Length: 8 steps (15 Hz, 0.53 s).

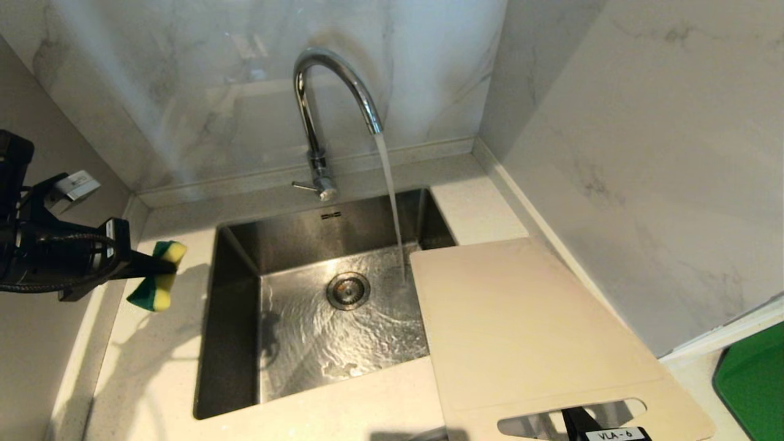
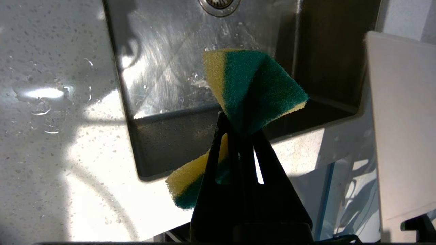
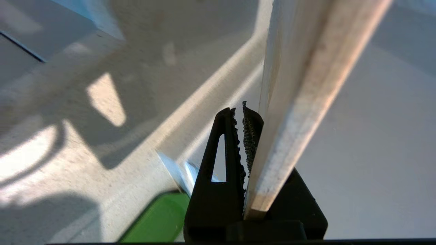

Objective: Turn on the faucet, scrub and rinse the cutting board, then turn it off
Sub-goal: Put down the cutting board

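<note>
The chrome faucet (image 1: 318,122) is running, and its stream (image 1: 392,202) falls into the sink (image 1: 294,239) just beside the far corner of the cutting board (image 1: 520,324). The cream board lies over the counter right of the basin, its left edge overhanging it. At the slot-handle end nearest me, my right gripper (image 1: 582,422) is shut on the board (image 3: 306,85), with the board's edge running past its tips (image 3: 242,114). Over the counter left of the sink, my left gripper (image 1: 162,264) is shut on a green-and-yellow sponge (image 1: 158,288), which sticks out folded beyond the fingers (image 2: 240,127).
The faucet's thin lever (image 1: 304,185) points left at its base. Marble walls close in behind and on the right. A green tray (image 1: 753,380) sits at the far right on the counter. Water ripples over the sink floor round the drain (image 1: 348,290).
</note>
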Available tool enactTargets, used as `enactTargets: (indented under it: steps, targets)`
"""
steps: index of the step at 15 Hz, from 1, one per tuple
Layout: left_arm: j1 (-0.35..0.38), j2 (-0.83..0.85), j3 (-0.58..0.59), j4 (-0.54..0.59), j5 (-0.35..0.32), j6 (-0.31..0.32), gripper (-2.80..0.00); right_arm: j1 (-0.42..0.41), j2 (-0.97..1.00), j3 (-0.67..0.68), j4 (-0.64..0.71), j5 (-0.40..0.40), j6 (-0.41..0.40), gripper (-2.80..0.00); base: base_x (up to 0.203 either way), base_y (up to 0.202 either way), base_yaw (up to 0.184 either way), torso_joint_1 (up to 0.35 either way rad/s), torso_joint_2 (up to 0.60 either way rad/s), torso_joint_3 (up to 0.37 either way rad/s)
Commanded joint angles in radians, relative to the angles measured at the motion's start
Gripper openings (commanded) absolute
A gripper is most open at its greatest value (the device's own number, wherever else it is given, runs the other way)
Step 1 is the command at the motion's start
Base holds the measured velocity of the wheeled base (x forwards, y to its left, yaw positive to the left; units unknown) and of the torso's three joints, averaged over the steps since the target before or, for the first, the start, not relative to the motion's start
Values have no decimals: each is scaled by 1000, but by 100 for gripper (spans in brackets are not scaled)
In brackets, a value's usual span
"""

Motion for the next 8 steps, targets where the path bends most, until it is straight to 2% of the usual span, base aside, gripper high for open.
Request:
enactTargets:
  steps: [1,6,8]
  targets:
    - [0,14,2,-13,-2,-1,-280,-46,12,3,-1,72,-7,-280,0,0,0,0,0,0]
    - [-2,46,0,-46,-30,-19,-280,-80,46,32,1,159,-6,-280,0,0,0,0,0,0]
    - [-2,48,-2,-75,-39,-30,-280,-101,44,52,0,163,-5,-280,0,0,0,0,0,0]
